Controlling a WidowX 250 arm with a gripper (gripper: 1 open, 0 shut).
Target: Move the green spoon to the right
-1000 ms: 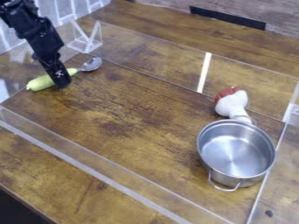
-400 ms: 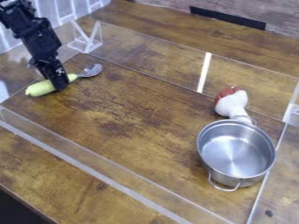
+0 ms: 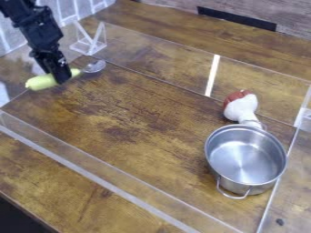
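Bare wooden tabletop (image 3: 134, 109) was left free centrally; the round steel pot (image 3: 245, 157) stood at four o'clock.

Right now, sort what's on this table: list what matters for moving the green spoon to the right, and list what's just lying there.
Belongs to the job:
- small elongated yellow-green plastic spoon, far left of the wooden table
- black robot gripper, closed on the spoon

Just lying about:
- round steel pot, near right
- red-and-white object, beside the pot
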